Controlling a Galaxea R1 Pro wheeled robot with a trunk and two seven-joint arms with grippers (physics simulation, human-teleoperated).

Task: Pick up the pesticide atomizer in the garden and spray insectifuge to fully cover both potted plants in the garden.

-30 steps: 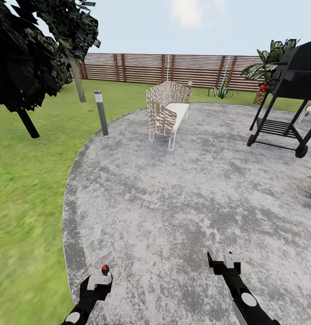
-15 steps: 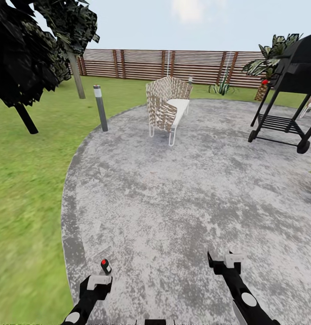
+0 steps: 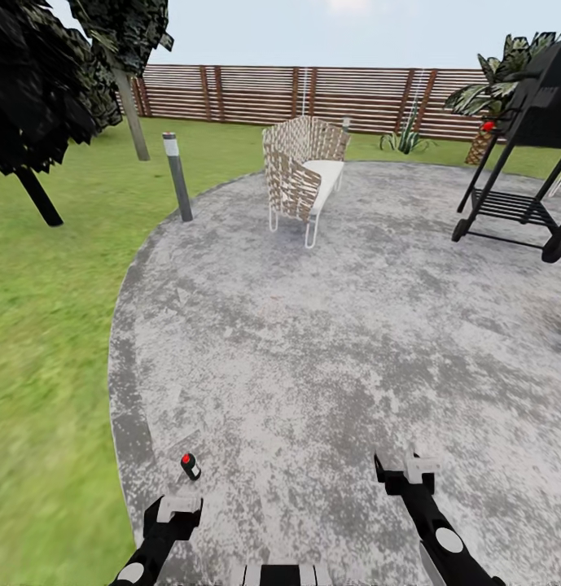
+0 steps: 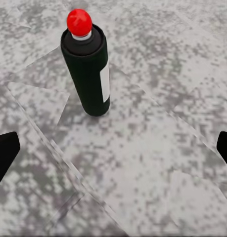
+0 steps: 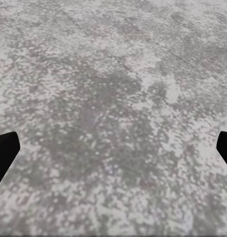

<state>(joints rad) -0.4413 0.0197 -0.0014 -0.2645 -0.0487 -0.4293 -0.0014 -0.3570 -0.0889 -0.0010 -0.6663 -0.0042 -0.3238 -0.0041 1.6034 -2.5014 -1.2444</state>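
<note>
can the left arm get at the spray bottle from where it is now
Probably yes. The pesticide atomizer stands upright on the patio, just ahead of the left end effector, whose fingers are spread wide. Nothing lies between them; the arm likely needs only a short reach forward and down.

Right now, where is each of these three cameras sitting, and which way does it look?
Head view: up on the robot's head, looking forward and down over the patio; left gripper and right gripper show.
Left wrist view: by the left gripper, facing the standing spray bottle; dark fingertips show.
Right wrist view: by the right gripper, facing bare paving.
Shared: head and left wrist views show the bottle.
</note>
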